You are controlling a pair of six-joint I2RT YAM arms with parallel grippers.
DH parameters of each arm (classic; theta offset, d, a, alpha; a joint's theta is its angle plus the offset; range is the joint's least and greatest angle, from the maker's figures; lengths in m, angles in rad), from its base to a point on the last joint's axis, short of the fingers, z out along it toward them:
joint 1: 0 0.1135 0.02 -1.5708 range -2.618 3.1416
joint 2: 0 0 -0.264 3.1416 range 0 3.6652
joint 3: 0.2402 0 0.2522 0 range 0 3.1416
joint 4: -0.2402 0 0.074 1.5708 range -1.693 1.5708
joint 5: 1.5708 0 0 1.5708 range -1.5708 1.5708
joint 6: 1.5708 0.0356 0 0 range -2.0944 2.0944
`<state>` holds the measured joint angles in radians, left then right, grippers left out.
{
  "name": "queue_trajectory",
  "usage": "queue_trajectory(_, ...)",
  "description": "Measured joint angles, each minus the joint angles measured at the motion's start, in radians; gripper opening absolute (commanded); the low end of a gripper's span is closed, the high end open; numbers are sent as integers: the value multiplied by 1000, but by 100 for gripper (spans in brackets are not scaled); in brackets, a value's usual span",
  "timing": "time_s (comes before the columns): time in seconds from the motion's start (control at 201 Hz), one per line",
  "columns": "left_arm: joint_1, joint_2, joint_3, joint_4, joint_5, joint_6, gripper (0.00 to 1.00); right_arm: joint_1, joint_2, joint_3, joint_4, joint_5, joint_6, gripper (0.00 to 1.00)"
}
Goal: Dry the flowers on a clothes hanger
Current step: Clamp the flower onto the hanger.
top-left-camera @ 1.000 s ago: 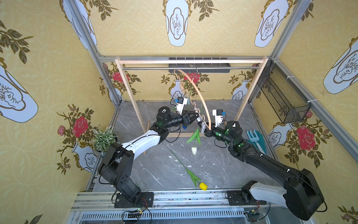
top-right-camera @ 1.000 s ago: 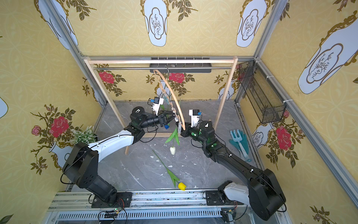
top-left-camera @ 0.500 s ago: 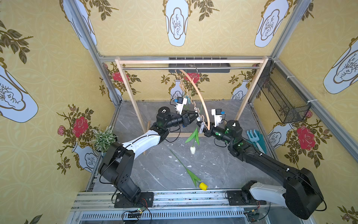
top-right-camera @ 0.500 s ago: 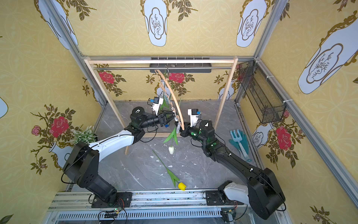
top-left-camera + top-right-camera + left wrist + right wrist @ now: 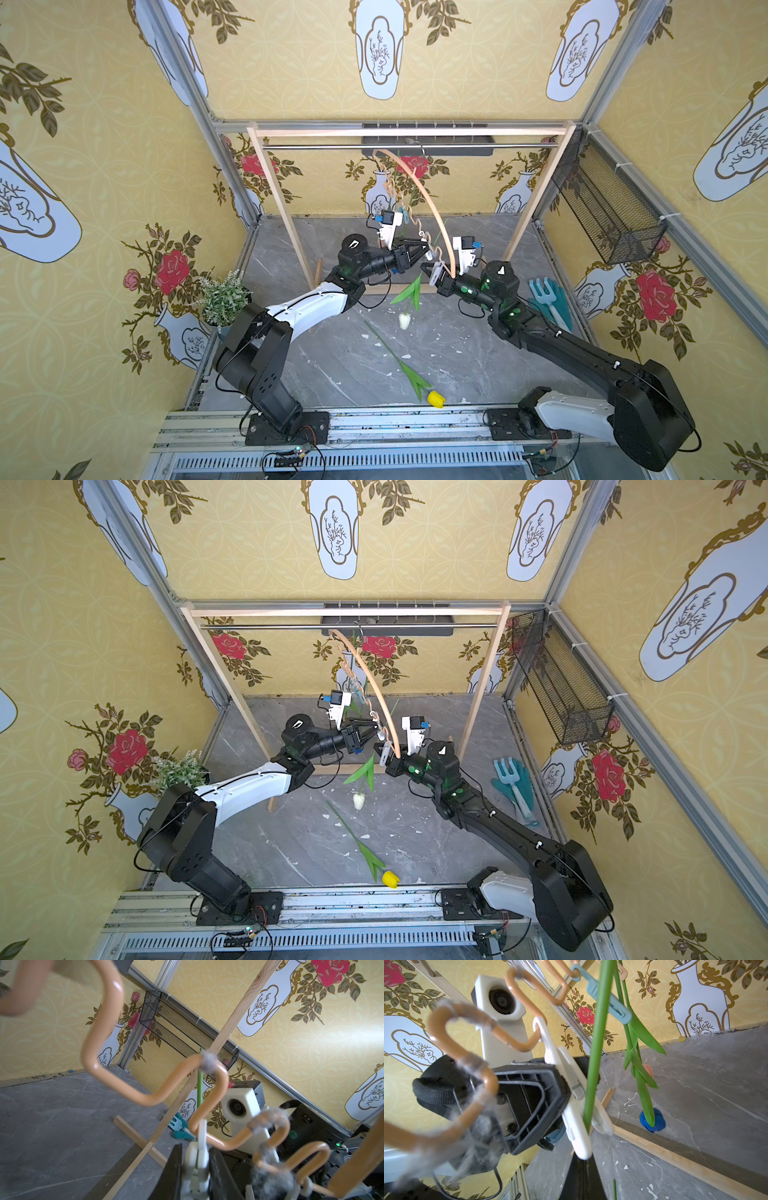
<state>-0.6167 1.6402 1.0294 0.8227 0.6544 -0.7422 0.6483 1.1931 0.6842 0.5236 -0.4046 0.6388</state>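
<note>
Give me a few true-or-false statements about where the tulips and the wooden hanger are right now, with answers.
1. The yellow tulip lies on the grey marbled floor. True.
2. The thin light-wood arched hanger lies flat on the floor. False: it hangs from the metal rail.
3. The left gripper pinches a white peg on the hanger, with a green stem in it. True.
4. The cream-white tulip lies on the floor. False: it dangles head down in mid-air, its stem in the right gripper.
5. The blue tulip points its head upward. False: it hangs head down.
</note>
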Motion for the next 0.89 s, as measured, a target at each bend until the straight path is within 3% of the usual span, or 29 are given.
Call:
queue_trajectory(0.468, -4, -4, -11, 21, -7, 15, 6, -2, -35, 58, -159, 9, -68, 0)
queue_trajectory(0.891, -4, -5, -5, 4, -10, 34, 7, 0, -29, 137, -316, 20, -162, 0)
